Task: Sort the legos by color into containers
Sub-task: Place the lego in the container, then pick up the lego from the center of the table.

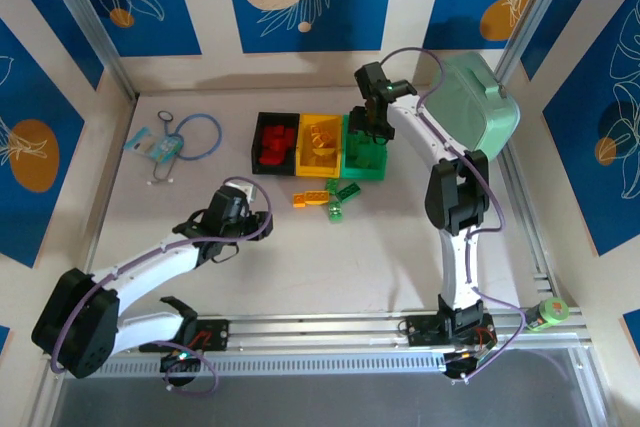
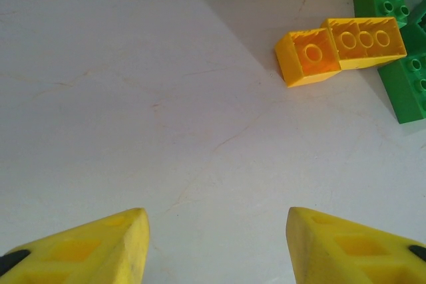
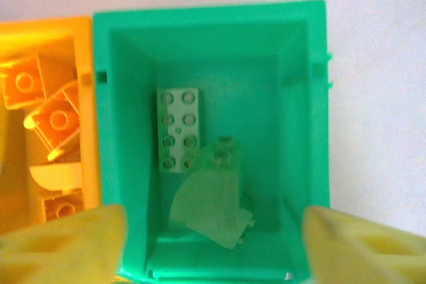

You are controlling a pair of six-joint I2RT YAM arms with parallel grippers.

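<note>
The pale, faintly scuffed tabletop (image 1: 330, 267) carries three bins joined in a row toward the back: a black bin (image 1: 257, 147) on the left, a yellow bin (image 1: 318, 172) in the middle and a green bin (image 1: 363, 170) on the right. Just in front of them, two yellow bricks (image 1: 308, 198) lie touching on the bare surface, with green bricks (image 1: 346, 190) right beside them. A mint-green case (image 1: 485, 112) sits at the far right, and a blue looped cord (image 1: 220, 137) and a small packet (image 1: 150, 145) at the far left

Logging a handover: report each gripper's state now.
Left gripper: open, holding nothing.
Right gripper: open, over the green bin.
</note>
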